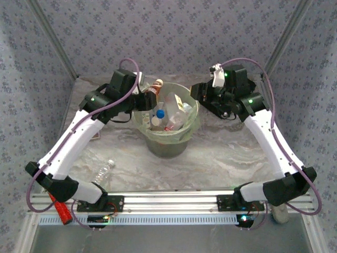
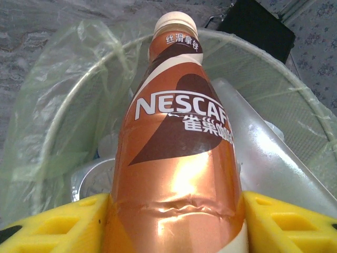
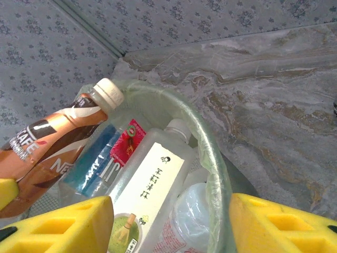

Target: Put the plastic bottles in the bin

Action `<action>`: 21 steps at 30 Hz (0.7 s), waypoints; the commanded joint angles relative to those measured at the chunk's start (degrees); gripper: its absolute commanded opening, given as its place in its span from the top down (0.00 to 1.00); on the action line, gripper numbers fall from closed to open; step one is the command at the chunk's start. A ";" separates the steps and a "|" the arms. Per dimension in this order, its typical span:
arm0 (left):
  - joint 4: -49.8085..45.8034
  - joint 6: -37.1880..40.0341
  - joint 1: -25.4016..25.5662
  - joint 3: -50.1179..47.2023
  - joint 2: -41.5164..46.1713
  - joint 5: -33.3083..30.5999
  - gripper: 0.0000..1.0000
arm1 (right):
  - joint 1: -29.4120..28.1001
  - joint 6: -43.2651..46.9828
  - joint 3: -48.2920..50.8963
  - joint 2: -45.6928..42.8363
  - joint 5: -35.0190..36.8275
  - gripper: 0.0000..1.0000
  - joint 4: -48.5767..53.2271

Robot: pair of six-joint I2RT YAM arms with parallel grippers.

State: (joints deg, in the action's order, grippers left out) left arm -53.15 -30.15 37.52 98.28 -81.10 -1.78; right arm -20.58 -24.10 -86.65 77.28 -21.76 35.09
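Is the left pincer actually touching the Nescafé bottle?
Touching. In the left wrist view the left pincer has its yellow jaws pressed against both sides of the Nescafé bottle, and the label is creased between them.

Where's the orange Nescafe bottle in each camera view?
Top external: Nescafe bottle at the bin rim's left side.
Left wrist: bottle upright at centre.
Right wrist: bottle at the left edge, cap toward upper right.
Shared landmark: the bin's pale-green rim.
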 commanded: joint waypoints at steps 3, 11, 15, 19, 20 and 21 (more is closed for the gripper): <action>4.49 4.29 0.45 1.20 -0.09 5.63 0.43 | -0.86 2.36 -3.31 0.77 0.28 0.38 1.08; -1.30 22.19 0.57 9.00 -4.28 19.33 0.44 | -1.11 4.44 -4.84 1.37 -0.48 0.38 1.36; -7.57 30.88 0.04 15.17 -8.89 22.67 0.44 | -1.39 5.60 -4.97 1.32 -1.74 0.38 0.90; -12.90 38.16 -3.32 21.07 -14.25 32.81 0.44 | -1.96 9.16 -6.60 2.28 -2.40 0.38 0.55; -14.31 40.47 -4.28 22.14 -15.32 35.95 0.43 | -2.08 10.38 -7.45 2.68 -2.27 0.38 0.83; -15.45 42.20 -4.88 23.01 -16.21 37.27 0.43 | -2.09 11.74 -8.24 3.08 -1.92 0.38 1.26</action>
State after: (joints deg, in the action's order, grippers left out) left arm -62.19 2.55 34.70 118.21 -95.22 25.71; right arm -22.22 -17.21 -91.55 79.46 -22.52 35.88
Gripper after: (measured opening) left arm 0.572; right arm 0.616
